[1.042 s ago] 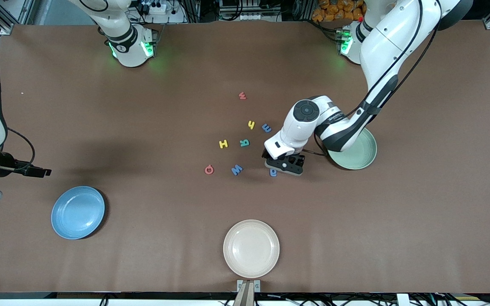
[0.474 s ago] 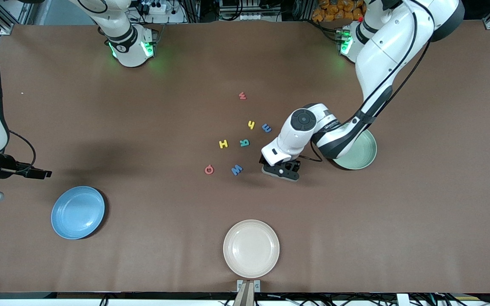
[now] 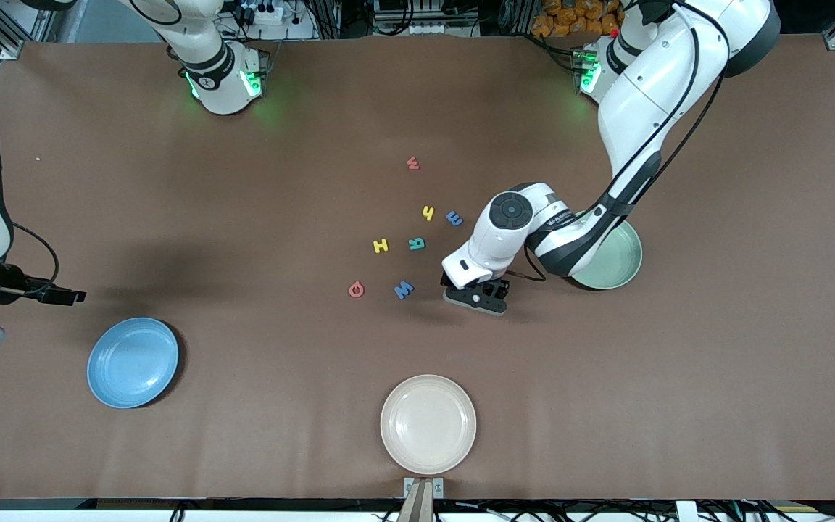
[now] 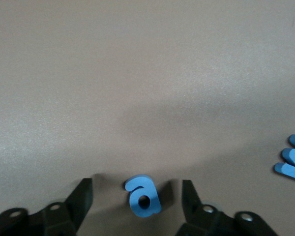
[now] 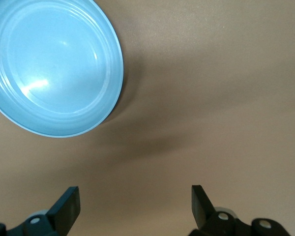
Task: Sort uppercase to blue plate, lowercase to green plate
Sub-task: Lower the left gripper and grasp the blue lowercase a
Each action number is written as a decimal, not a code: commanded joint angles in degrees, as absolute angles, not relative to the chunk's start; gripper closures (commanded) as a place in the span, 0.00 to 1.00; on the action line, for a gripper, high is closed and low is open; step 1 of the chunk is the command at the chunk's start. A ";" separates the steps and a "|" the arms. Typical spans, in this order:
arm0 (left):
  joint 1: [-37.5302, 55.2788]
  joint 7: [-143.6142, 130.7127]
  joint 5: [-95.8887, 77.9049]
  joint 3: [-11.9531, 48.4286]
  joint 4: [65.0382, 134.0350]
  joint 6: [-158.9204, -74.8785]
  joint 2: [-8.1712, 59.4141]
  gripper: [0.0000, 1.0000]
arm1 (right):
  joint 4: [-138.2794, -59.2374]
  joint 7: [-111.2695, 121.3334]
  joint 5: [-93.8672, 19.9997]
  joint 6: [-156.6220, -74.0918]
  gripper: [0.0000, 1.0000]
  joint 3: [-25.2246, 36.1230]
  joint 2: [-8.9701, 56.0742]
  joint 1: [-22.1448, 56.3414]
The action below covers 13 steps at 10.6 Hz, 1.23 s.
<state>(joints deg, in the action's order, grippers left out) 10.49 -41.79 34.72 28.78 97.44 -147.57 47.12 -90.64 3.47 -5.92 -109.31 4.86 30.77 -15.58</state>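
the left gripper [image 4: 136,196] is down at the table with its fingers [image 4: 82,196] apart, one on each side of the rounded blue a [image 4: 143,196]; a gap shows between each finger and the letter, so nothing is clamped. in the front view the left gripper [image 3: 477,296] hides that letter. just beside it, toward the right arm's end of the table, lies the blue angular m [image 3: 404,290], then the red ring-shaped letter [image 3: 356,290]. farther from the front camera sit the yellow capital h [image 3: 381,246] and the teal r [image 3: 417,243], then the yellow lowercase h [image 3: 428,213] and the blue three-pronged letter [image 3: 454,217], and farthest the small red w [image 3: 412,163]. the green plate [image 3: 617,264] lies near the left gripper toward the left arm's end, partly under the left arm.

the right gripper [image 5: 135,204] hangs with its fingers [image 5: 69,204] wide apart and nothing between them, above bare table near the blue plate [image 5: 54,69]; the right arm waits. the blue plate [image 3: 133,362] sits at the right arm's end, well apart from the letters. a cream-white plate [image 3: 428,424] lies nearest the front camera.
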 commanded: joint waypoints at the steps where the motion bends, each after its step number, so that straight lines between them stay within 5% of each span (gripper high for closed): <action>1: 11.60 -42.71 35.25 28.21 96.06 -145.90 47.64 0.33 | -89.83 4.57 -7.21 -109.34 0.00 4.13 31.29 -16.52; 4: 11.60 -42.71 35.24 28.21 95.98 -145.55 47.55 0.47 | -89.91 4.57 -7.21 -109.34 0.00 4.13 31.38 -16.52; 13: 12.04 -42.98 33.31 28.21 94.22 -144.32 48.43 0.52 | -89.91 4.66 -7.21 -109.34 0.00 4.13 31.38 -16.52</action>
